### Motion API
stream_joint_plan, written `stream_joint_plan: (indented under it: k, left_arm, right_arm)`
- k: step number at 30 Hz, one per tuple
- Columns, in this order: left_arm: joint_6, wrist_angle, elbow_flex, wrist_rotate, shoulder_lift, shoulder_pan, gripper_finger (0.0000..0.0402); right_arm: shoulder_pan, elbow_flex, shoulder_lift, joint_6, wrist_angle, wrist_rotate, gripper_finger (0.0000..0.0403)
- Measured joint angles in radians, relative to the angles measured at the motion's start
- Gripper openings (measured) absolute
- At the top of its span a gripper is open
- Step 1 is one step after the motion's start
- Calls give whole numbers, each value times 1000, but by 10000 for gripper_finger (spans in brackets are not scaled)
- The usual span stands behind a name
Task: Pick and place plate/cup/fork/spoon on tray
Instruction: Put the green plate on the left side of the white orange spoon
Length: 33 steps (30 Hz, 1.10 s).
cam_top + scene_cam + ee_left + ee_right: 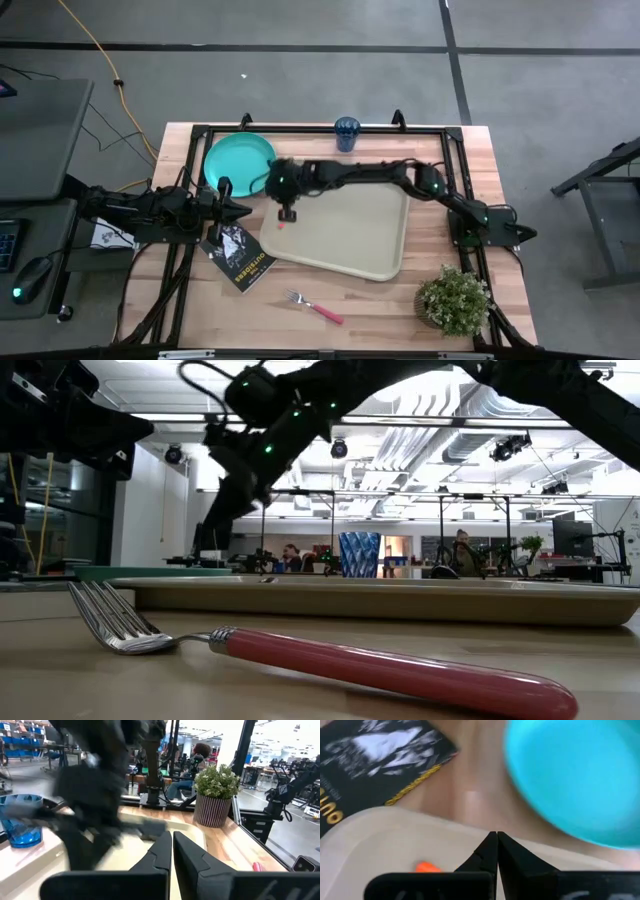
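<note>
The beige tray lies mid-table. The teal plate rests flat on the table off the tray's far left corner and also shows in the right wrist view. The blue cup stands upright at the far edge. The pink-handled fork lies on the table near the front edge, close up in the low view. The spoon is not in view. My right gripper is shut and empty above the tray's left edge. My left gripper is shut and empty just left of the tray.
A black booklet lies at the tray's near left corner. A potted plant stands at the near right. A small orange mark shows on the tray near my right gripper. A black frame runs around the table's edges.
</note>
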Motion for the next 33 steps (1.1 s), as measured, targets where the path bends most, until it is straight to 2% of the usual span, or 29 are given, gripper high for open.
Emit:
stream_joint_plan:
  k: [5, 10, 15, 18, 20, 22, 27, 33]
  left_arm:
    - [0, 0, 0, 0, 0, 0, 0]
    - [0, 0, 0, 0, 0, 0, 0]
    - [0, 0, 0, 0, 0, 0, 0]
    - [0, 0, 0, 0, 0, 0, 0]
    - [0, 1, 0, 0, 0, 0, 0]
    - [0, 0, 0, 0, 0, 0, 0]
    - [0, 0, 0, 0, 0, 0, 0]
    - [0, 0, 0, 0, 0, 0, 0]
  right_arm:
    - [-45, 0, -28, 5, -19, -36, 0]
    - [-51, -1, -41, -12, -140, -42, 0]
    - [-34, -1, -91, -32, -256, -31, 0]
    - [-19, -66, -162, -52, -250, 28, 0]
    - [-13, -185, -260, -54, -189, 62, 0]
    - [-12, -376, -396, -29, -72, 84, 0]
    - [-12, -910, -804, 65, 336, 119, 0]
    - [32, -1350, -1194, 128, 791, 94, 0]
